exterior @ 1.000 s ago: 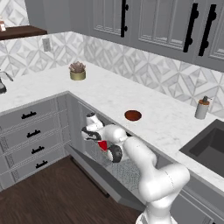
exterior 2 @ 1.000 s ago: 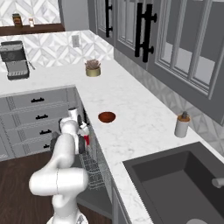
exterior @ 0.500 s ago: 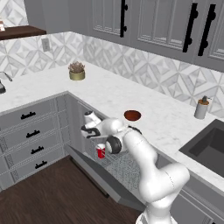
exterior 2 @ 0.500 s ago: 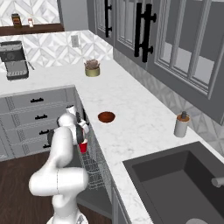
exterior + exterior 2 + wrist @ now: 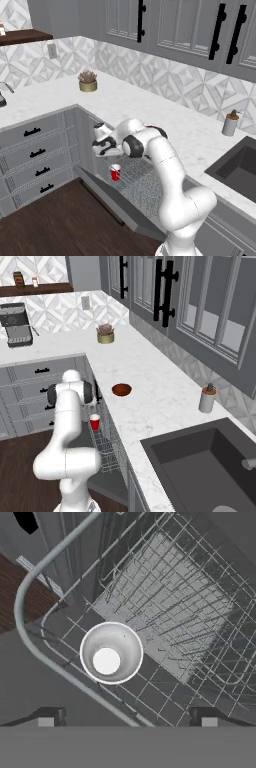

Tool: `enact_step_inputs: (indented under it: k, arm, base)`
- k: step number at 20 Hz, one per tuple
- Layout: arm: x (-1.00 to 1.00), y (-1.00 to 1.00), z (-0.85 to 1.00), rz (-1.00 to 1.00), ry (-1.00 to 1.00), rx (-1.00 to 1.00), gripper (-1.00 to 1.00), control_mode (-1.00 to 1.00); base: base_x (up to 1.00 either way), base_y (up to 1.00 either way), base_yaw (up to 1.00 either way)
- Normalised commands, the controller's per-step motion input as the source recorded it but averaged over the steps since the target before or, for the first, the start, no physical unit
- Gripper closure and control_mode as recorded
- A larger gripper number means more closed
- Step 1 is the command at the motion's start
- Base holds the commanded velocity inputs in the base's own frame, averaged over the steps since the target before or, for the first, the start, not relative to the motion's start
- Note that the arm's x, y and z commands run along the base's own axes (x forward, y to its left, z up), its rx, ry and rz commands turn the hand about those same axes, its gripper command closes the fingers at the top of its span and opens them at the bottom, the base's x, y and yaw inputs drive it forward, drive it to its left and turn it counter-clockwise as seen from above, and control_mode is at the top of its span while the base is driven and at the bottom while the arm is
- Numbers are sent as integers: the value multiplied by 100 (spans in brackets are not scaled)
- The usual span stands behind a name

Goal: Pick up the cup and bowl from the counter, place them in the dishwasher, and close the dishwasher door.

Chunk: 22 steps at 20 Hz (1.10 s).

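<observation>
One red cup [image 5: 115,172] stands up in the dishwasher rack [image 5: 142,182].
Above it, the claw [image 5: 127,716] has its fingers wide apart, holding nothing. Far back, the brown bowl [image 5: 121,389] sits on the counter [image 5: 150,391].

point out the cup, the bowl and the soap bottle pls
cup [image 5: 111,652]: hand view, on its white inside wall, in the wire rack.
bowl [image 5: 121,389]: right base view, on its dark inner bottom, on the counter.
soap bottle [image 5: 230,124]: left base view, on its grey body, near the sink.
</observation>
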Motion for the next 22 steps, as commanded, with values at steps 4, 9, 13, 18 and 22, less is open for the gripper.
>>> enact_step_inputs:
  k: [4, 9, 13, 18, 22]
  arm:
    - [-100, -44, 85, 0, -4, 3, -100, -100]
    - [-69, -30, 100, 0, -9, 0, -100, -100]
    - [-15, -7, 100, 2, -20, 0, -100, -100]
    - [0, -7, 100, 3, -6, 0, -100, -100]
    - [-15, -28, 100, 5, 1, 0, -100, -100]
  base:
    - [0, 0, 0]
    - [0, 0, 0]
    - [0, 0, 0]
    - [0, 0, 0]
    - [0, 0, 0]
